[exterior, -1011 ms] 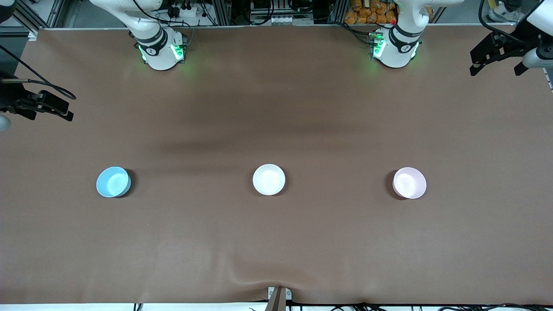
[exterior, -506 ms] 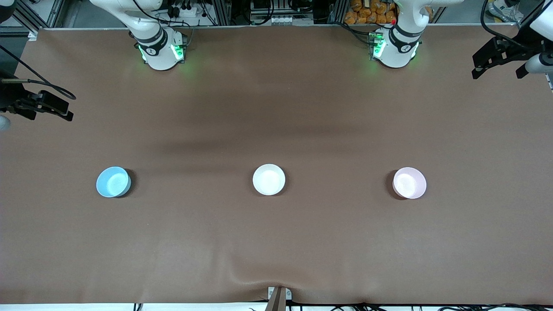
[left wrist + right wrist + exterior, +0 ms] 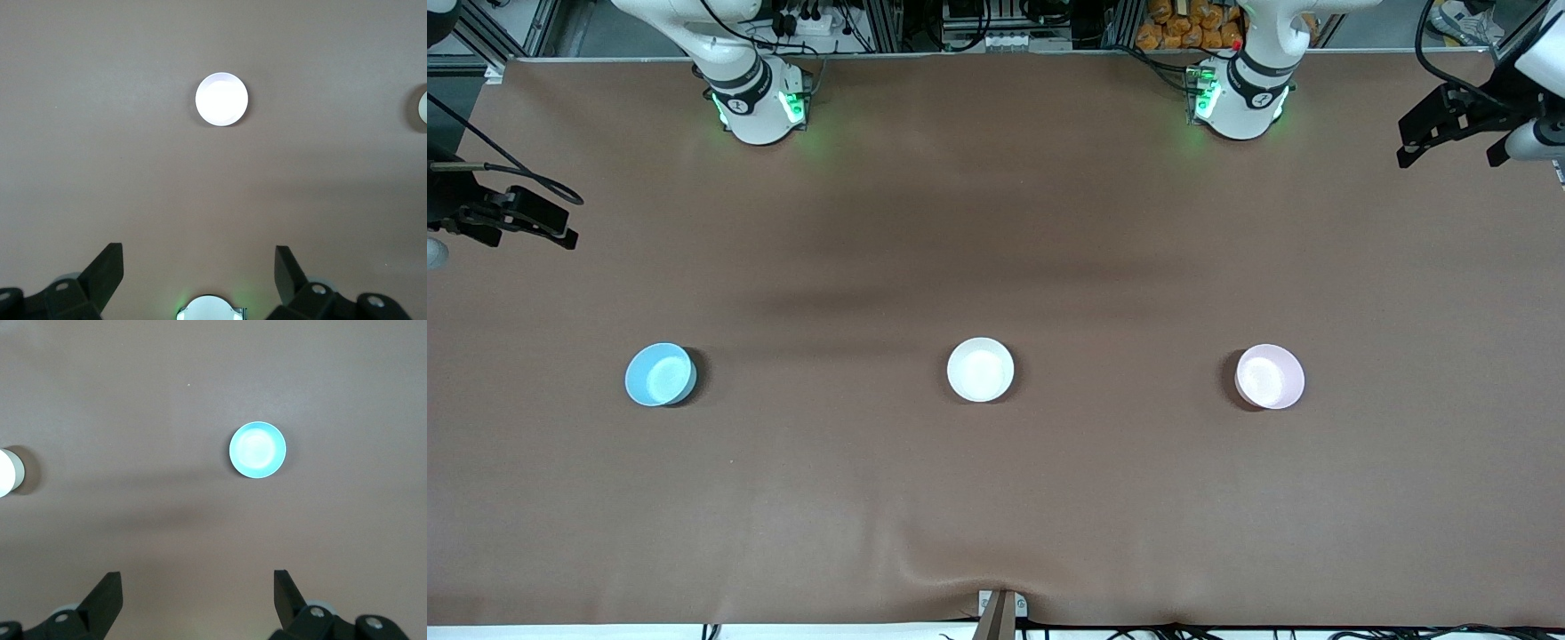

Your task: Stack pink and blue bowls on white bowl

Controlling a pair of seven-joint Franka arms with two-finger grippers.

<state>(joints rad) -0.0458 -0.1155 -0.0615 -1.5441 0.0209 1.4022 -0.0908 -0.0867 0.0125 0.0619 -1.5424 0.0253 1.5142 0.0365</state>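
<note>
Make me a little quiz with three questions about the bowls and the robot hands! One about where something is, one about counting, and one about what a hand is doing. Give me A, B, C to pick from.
1. Which bowl sits in the middle of the row?
A. the blue bowl
B. the white bowl
C. the pink bowl

2. How many bowls are on the table?
A. two
B. three
C. five

3. What is the right gripper doing?
A. holding the blue bowl
B. shut tight on nothing
C. open and holding nothing

Answers:
1. B: the white bowl stands between the blue bowl, toward the right arm's end, and the pink bowl, toward the left arm's end.
2. B: blue, white and pink bowls stand apart on the table, none stacked.
3. C: the right gripper hangs high over the table with its fingers wide apart; the left gripper hangs open over the table too.
</note>
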